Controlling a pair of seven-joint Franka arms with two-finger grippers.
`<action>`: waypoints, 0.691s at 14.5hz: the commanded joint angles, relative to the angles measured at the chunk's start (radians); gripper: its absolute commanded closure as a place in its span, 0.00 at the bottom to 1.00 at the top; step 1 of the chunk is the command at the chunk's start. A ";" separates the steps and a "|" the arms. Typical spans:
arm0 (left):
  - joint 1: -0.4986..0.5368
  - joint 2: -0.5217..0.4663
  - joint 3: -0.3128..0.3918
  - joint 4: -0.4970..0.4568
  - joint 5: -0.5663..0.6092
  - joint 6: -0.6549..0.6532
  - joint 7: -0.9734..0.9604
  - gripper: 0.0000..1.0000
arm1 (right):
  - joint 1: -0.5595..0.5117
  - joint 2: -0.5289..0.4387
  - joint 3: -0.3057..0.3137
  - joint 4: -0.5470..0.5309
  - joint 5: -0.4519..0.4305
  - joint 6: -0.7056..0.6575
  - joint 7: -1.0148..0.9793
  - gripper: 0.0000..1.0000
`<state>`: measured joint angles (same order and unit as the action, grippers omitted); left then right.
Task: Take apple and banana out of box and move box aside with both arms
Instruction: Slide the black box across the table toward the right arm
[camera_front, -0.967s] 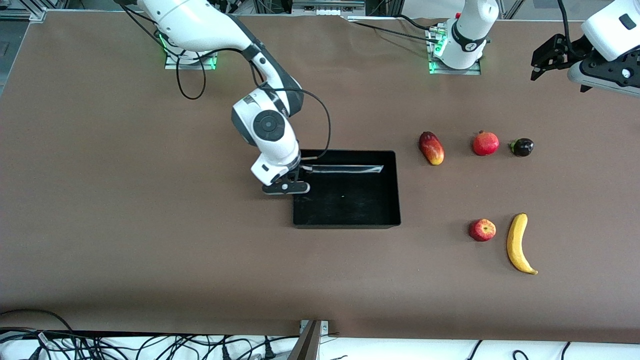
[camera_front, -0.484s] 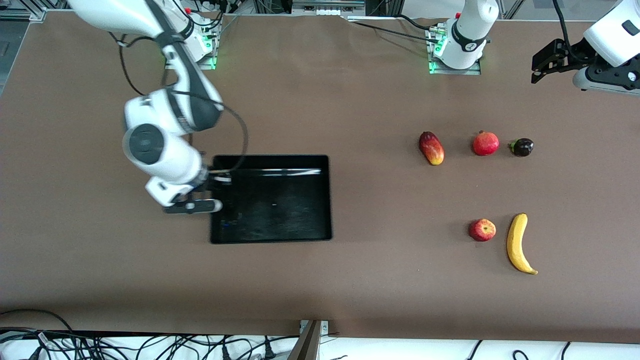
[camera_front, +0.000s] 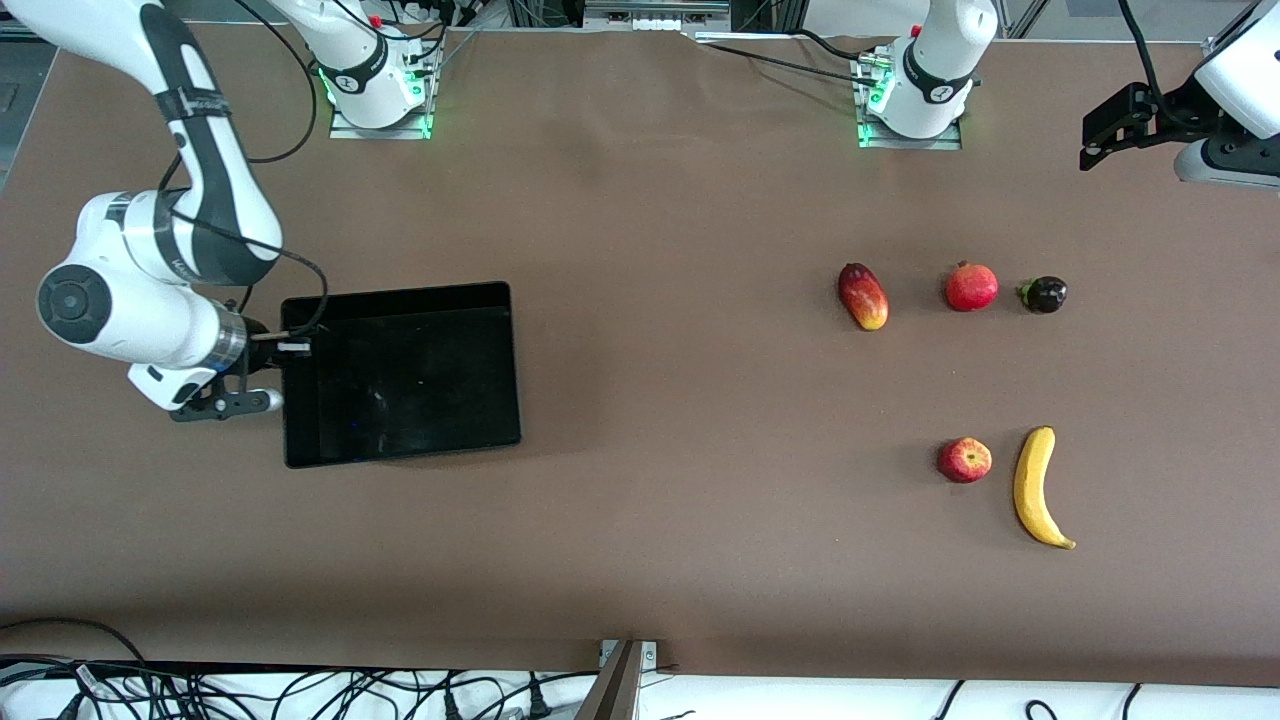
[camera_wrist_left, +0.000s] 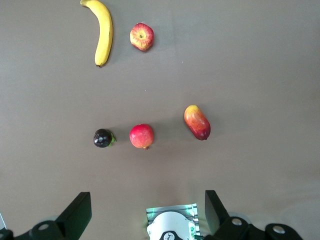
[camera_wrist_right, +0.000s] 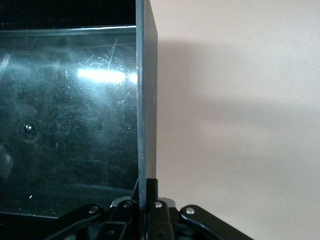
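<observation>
The black bin (camera_front: 400, 372) is held above the right arm's end of the table. My right gripper (camera_front: 272, 362) is shut on its end wall (camera_wrist_right: 146, 100), seen edge-on in the right wrist view. The red apple (camera_front: 964, 460) and the yellow banana (camera_front: 1038, 487) lie side by side toward the left arm's end, nearer the front camera; both show in the left wrist view, the apple (camera_wrist_left: 142, 36) beside the banana (camera_wrist_left: 103, 31). My left gripper (camera_front: 1105, 130) is open and empty, held high over the table near the left arm's end; its fingers (camera_wrist_left: 77, 215) frame the view.
A red-yellow mango (camera_front: 863, 296), a red pomegranate (camera_front: 971, 286) and a small dark fruit (camera_front: 1044, 294) lie in a row farther from the front camera than the apple. The left arm's base (camera_front: 915, 90) and the right arm's base (camera_front: 375, 85) stand along the back edge.
My right gripper has lifted the bin and carried it above the table toward the right arm's end, still holding its wall. My left gripper has shifted slightly toward the table's end. The fruits have not moved.
</observation>
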<state>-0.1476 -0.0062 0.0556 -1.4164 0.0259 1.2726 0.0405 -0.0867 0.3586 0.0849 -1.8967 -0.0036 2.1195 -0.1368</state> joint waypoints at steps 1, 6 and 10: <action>0.011 -0.012 -0.005 -0.006 -0.014 -0.001 -0.013 0.00 | -0.047 -0.046 0.012 -0.122 0.030 0.109 -0.049 1.00; 0.011 -0.012 -0.003 -0.006 -0.014 -0.001 -0.013 0.00 | -0.100 -0.046 0.010 -0.271 0.030 0.276 -0.047 1.00; 0.011 -0.011 -0.003 -0.007 -0.014 -0.001 -0.014 0.00 | -0.113 -0.040 0.012 -0.271 0.030 0.275 -0.047 0.74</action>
<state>-0.1432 -0.0062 0.0555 -1.4164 0.0259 1.2726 0.0397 -0.1764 0.3450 0.0836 -2.1376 0.0098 2.3967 -0.1628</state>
